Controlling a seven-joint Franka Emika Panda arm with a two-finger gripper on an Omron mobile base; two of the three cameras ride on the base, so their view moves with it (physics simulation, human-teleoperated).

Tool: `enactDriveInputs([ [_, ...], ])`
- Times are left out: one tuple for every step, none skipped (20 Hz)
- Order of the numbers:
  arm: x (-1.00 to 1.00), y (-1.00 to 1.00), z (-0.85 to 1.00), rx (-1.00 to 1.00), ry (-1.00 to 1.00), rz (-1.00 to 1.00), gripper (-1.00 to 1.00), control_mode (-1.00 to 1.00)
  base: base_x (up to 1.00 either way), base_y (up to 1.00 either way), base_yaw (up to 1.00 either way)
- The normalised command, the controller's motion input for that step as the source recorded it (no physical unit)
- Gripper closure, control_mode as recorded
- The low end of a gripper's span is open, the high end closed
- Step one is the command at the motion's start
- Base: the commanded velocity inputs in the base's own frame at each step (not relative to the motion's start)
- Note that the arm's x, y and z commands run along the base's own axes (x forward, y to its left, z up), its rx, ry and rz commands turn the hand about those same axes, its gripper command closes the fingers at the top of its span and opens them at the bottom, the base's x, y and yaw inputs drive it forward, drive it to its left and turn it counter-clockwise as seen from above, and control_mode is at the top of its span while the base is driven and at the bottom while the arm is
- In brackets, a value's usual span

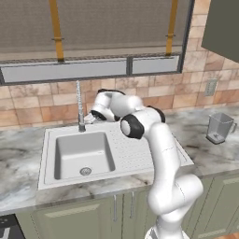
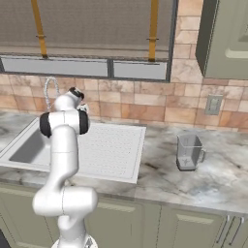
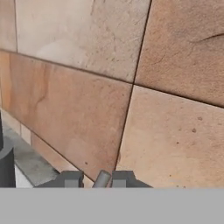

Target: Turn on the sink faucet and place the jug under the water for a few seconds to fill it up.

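**Hand view: claw pinched on the faucet's side lever, jug waiting on the counter**

Hand view looks straight at the tan wall tiles [image 3: 175, 131], with the two dark finger tips pressed close on a small grey rod, apparently the lever [image 3: 102, 179] of the sink faucet; the gripper [image 3: 97, 180] is nearly closed around it. A dark cylinder at the left edge looks like the faucet base [image 3: 5, 164], though too little of it shows to be sure.

From the left base view, the sink faucet [image 1: 80, 105] stands upright at the back rim of the sink [image 1: 49, 175], its thin coiled neck rising in front of the tiles. The hand sits just to the right of its base, low against the wall. The basin looks dry, its round drain [image 1: 85, 171] bare.

The jug [image 2: 188, 152] stands upright on the marble counter [image 2: 227, 184], well apart from the sink, to the right of the ribbed drainboard [image 2: 114, 150]. A wall outlet [image 2: 212, 104] sits on the tiles above and behind it. Green cabinet doors [image 1: 74, 219] run below the counter, and a window [image 1: 93, 28] spans the wall above the faucet.
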Motion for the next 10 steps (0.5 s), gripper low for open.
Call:
enactDriveInputs([
  [0.39, -0.51, -0.26, 0.03, 0.02, -0.25, 1.0, -1.0, 0.0, 0.0, 0.0],
  [0.36, -0.5, -0.29, 0.03, 0.03, -0.24, 1.0, -1.0, 0.0, 0.0, 0.0],
  [0.37, -0.52, -0.32, 0.03, 0.03, -0.24, 1.0, -1.0, 0.0, 0.0, 0.0],
  [0.34, -0.54, -0.34, 0.02, 0.03, -0.23, 1.0, -1.0, 0.0, 0.0, 0.0],
  [0.32, -0.6, -0.38, 0.03, 0.04, -0.21, 1.0, -1.0, 0.0, 0.0, 0.0],
  [0.3, -0.64, -0.4, 0.04, 0.05, -0.2, 1.0, -1.0, 0.0, 0.0, 0.0],
  [0.31, -0.66, -0.38, 0.04, 0.05, -0.19, 1.0, -1.0, 0.0, 0.0, 0.0],
  [0.34, -0.66, -0.39, 0.03, 0.04, -0.19, 1.0, -1.0, 0.0, 0.0, 0.0],
  [0.36, -0.66, -0.37, 0.04, 0.05, -0.19, 1.0, -1.0, 0.0, 0.0, 0.0],
  [0.41, -0.66, -0.34, 0.03, 0.05, -0.19, 1.0, -1.0, 0.0, 0.0, 0.0],
])
